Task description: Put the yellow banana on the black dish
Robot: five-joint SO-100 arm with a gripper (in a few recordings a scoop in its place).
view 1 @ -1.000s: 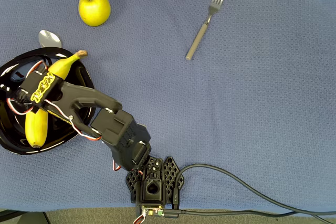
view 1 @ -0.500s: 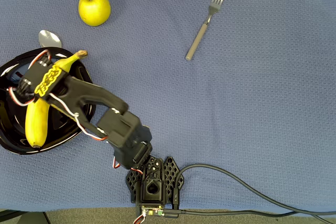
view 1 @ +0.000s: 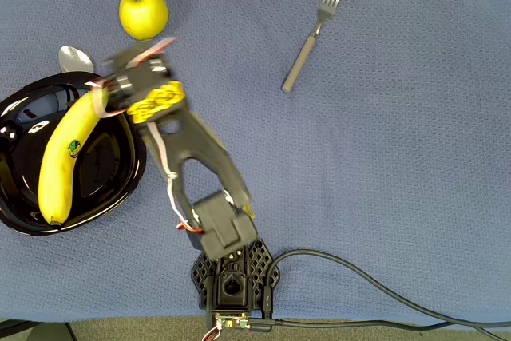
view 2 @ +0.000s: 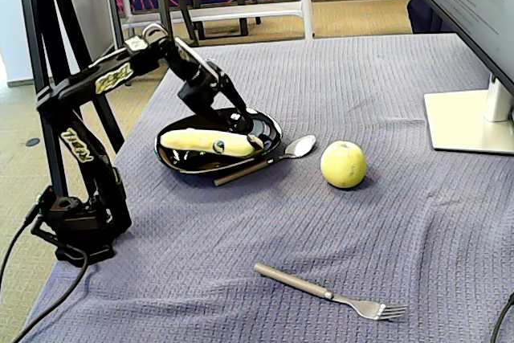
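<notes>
You see the yellow banana lying inside the black dish in the overhead view, its stem end toward the dish's upper rim. The gripper is blurred there, just above that stem end, and you cannot tell if its jaws are open or closed. In the fixed view the gripper is over the dish, near the banana. A spoon, an apple and a fork lie on the blue cloth.

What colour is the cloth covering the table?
The cloth is a blue-grey with a fine woven waffle texture, clearest in the overhead view.
</notes>
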